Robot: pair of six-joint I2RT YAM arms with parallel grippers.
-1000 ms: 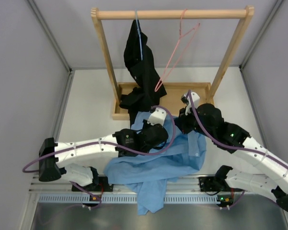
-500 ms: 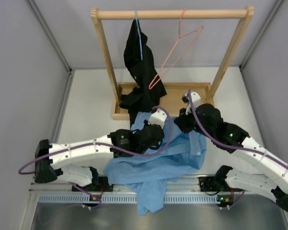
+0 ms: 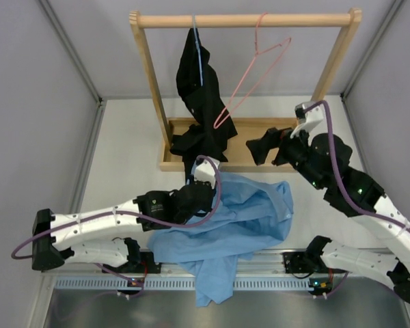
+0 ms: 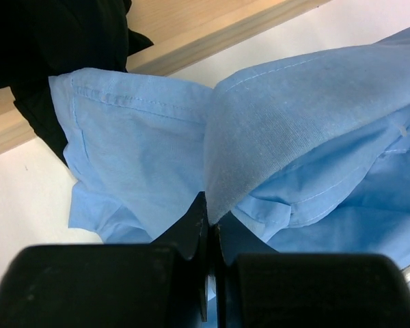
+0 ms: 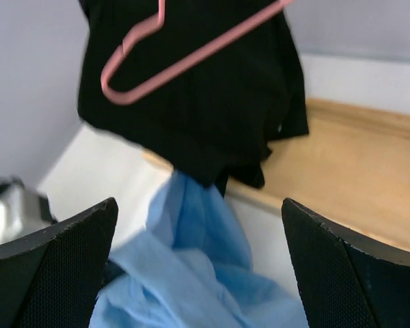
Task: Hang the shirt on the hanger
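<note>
The light blue shirt (image 3: 242, 219) lies crumpled on the table between the arms, one part hanging over the near edge. My left gripper (image 4: 210, 213) is shut on a raised fold of the shirt (image 4: 280, 130); in the top view it (image 3: 201, 186) sits at the shirt's back left corner. The pink wire hanger (image 3: 256, 75) hangs tilted from the rack's rail. My right gripper (image 3: 263, 147) hovers open over the rack's base, below the hanger. Between the right gripper's (image 5: 198, 205) wide fingers nothing is held; the hanger (image 5: 191, 58) shows above them.
A black garment (image 3: 199, 96) hangs on a pale blue hanger (image 3: 199, 48) at the left of the wooden rack (image 3: 246, 20), draping onto its base tray (image 3: 260, 130). Grey walls close in both sides. A metal rail (image 3: 369, 301) runs along the near edge.
My right gripper opened, let go of the shirt, and rose back and right toward the rack. My left arm drew back left, shut on the shirt. The pink hanger swung slightly.
</note>
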